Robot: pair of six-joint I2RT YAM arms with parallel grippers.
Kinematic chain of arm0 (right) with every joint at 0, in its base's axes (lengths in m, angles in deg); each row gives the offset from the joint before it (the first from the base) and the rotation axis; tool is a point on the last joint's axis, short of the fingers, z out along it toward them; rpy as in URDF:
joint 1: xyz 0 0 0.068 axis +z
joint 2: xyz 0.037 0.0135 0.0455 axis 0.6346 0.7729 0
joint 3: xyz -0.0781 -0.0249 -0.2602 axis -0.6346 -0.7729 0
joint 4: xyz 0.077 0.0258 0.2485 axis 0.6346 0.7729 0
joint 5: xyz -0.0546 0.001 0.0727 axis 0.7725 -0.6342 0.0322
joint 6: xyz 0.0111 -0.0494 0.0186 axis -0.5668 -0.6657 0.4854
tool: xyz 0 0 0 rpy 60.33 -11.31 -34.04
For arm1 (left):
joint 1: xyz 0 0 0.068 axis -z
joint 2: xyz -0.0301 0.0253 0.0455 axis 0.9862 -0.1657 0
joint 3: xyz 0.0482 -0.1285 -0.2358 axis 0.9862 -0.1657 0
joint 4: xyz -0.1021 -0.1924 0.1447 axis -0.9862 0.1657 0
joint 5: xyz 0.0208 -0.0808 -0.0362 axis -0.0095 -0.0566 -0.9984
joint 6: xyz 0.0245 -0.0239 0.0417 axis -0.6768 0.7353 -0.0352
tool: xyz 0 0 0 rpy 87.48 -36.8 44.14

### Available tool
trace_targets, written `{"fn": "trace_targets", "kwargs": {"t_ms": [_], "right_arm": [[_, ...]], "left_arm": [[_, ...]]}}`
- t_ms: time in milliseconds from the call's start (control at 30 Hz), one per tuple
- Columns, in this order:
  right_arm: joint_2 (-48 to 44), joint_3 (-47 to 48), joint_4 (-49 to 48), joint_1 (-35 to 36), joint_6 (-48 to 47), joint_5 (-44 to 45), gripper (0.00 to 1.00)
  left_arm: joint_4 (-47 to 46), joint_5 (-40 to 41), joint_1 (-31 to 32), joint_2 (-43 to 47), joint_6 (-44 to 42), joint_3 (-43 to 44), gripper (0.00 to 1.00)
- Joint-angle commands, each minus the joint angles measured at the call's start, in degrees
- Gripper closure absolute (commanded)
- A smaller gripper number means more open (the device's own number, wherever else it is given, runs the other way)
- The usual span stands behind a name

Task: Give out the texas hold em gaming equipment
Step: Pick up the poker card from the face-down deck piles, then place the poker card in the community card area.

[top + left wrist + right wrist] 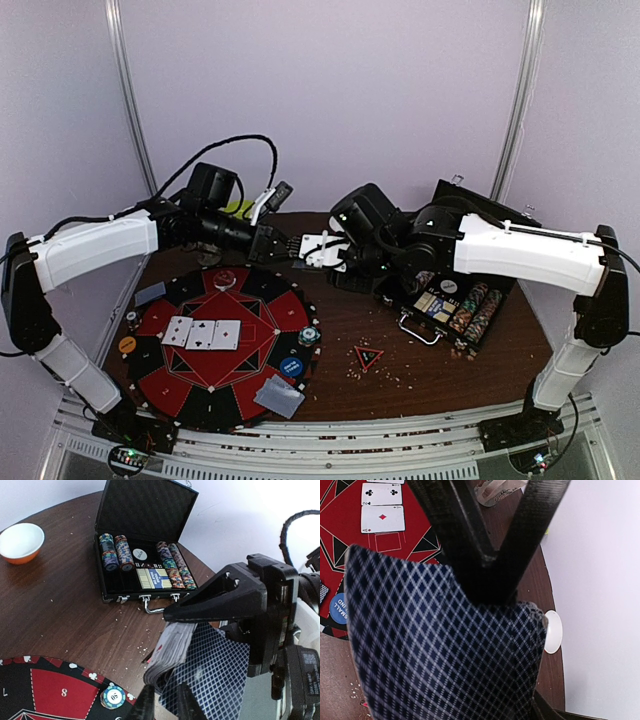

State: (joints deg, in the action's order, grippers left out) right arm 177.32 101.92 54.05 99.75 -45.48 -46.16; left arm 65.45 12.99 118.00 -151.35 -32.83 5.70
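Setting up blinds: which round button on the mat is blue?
The blue button at the mat's near-right edge; the other button, far left, is orange.

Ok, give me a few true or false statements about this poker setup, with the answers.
1. The chip case is closed. False: its lid stands open, with chip rows showing.
2. Three cards lie face up on the mat. True.
3. The right arm's jaws grip the deck of cards. True.
4. The triangle marker sits on the mat. False: it lies on the bare table, between the mat and the case.
5. The bowl is full of chips. False: it looks empty.
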Motion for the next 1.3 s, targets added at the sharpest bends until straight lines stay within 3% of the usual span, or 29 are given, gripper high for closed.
{"fn": "trace_targets", "kwargs": {"t_ms": [0, 67, 333, 567, 700, 867, 1000, 1100, 1200, 1267], "right_arm": [[0.3, 1.4, -0.5, 0.0, -0.3, 1.2, 0.56], [0.2, 1.4, -0.5, -0.1, -0.2, 1.3, 0.56], [-0.6, 0.3, -1.2, -0.9, 0.0, 1.6, 0.56], [-1.1, -0.3, -1.8, -1.6, 0.3, 1.7, 0.56], [-1.0, -0.1, -1.7, -1.8, 0.3, 1.9, 0.56], [-1.5, -0.8, -1.9, -2.1, 0.6, 2.1, 0.56], [-1.9, -0.9, -2.0, -2.1, 0.6, 2.0, 0.56], [-1.8, -0.6, -1.9, -2.1, 0.7, 1.8, 0.56], [-1.8, -0.5, -1.8, -2.1, 0.7, 1.7, 0.56], [-1.8, -0.4, -1.7, -2.1, 0.8, 1.5, 0.56]], "left_arm": [[0.7, -2.4, -0.4, -0.4, -1.6, 1.6, 0.91], [0.8, -2.9, -0.4, -0.3, -1.7, 1.6, 1.00], [-1.9, 2.1, -2.4, 4.7, -1.4, -0.1, 1.00], [-5.7, 1.6, -4.3, 9.1, 0.1, -3.9, 1.00], [-3.6, 2.4, -4.8, 9.5, -0.5, -3.0, 1.00], [2.1, 8.7, -11.3, 14.1, -1.4, -2.7, 1.00], [-1.0, 16.4, -16.8, 21.2, 6.6, -9.1, 1.00], [-8.4, 23.7, -16.9, 26.2, 19.1, -20.1, 1.00], [-18.4, 30.3, -14.8, 30.3, 35.0, -34.1, 1.00], [-22.5, 37.7, -10.2, 31.9, 41.2, -40.9, 1.00]]}}
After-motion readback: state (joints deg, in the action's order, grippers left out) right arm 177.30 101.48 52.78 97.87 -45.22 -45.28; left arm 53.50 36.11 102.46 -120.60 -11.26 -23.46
